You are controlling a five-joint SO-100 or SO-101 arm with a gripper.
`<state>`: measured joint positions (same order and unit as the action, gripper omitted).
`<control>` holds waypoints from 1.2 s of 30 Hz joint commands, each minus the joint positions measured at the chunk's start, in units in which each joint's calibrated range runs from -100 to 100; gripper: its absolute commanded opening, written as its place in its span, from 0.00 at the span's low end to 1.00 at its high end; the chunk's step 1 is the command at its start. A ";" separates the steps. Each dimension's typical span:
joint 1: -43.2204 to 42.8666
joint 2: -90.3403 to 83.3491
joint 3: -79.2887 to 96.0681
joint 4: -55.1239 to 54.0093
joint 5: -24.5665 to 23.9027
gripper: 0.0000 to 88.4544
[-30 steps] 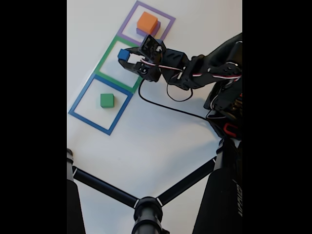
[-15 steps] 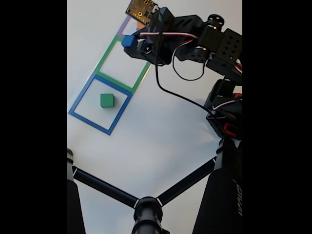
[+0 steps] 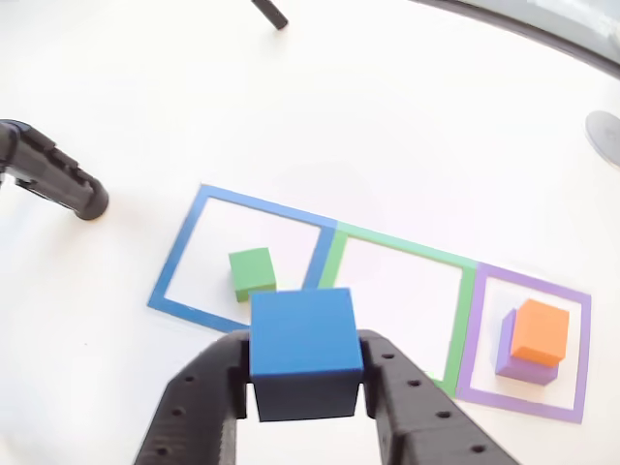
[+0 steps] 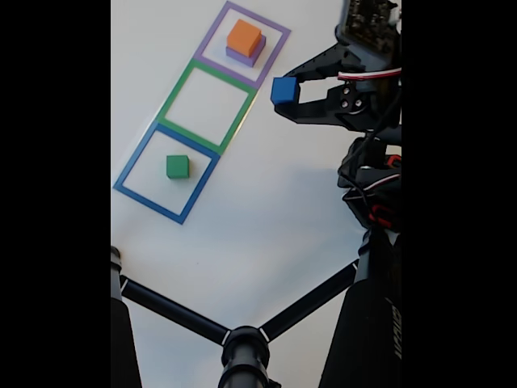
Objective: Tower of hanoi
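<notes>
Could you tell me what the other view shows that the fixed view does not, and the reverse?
Only the other view shows the blue cube close up, with the fingers pressed on its two sides. Only the fixed view shows the arm with its cables. Both show the gripper holding the blue cube, the green cube in the blue square, an empty green square, and the orange cube on a purple one in the purple square.

No words, labels, brands or numbers can be read. White lettering runs along a black tripod leg [image 4: 393,331] in the fixed view, too blurred to make out.
</notes>
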<state>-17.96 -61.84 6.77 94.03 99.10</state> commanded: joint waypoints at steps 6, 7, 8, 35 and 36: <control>-7.06 0.52 -4.41 0.62 -2.82 0.03; -7.54 0.52 -2.14 -0.76 -2.99 0.03; -7.83 0.44 0.32 -2.70 -3.16 0.03; -3.70 42.34 70.14 -122.29 0.90 0.03; -3.99 44.12 70.32 -124.40 0.90 0.03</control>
<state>-20.77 -23.01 76.89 -20.76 99.46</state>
